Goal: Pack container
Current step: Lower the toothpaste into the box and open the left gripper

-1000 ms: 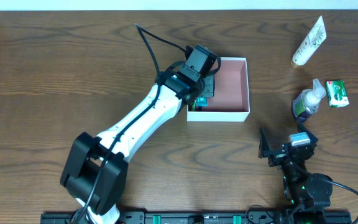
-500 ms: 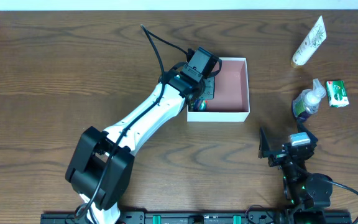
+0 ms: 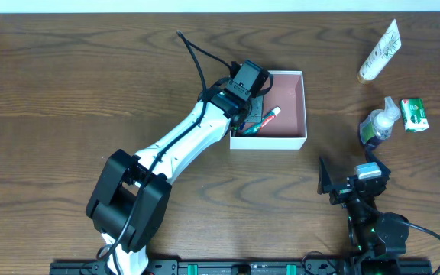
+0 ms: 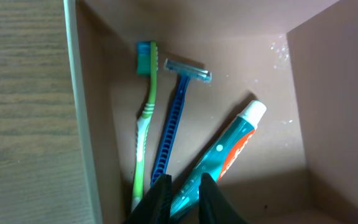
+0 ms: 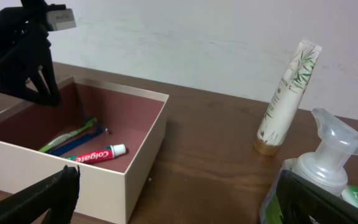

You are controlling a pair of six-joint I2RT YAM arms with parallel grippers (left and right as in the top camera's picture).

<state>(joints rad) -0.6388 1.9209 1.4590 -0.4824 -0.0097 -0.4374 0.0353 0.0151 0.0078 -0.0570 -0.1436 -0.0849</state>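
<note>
Hovering inside the square white container with the dusty-pink floor [image 3: 270, 142], the left jaws [image 4: 184, 196] stand only a narrow gap apart and hold nothing. The teal-and-red toothpaste tube [image 4: 229, 146] lies flat beneath them, beside a blue razor [image 4: 173, 124] and a green toothbrush [image 4: 146, 124]. The right jaws [image 3: 351, 179] are spread wide and empty near the counter's front edge. The container sits mid-counter on dark wood [image 3: 67, 92]. A white wall [image 5: 166, 37] stands behind.
</note>
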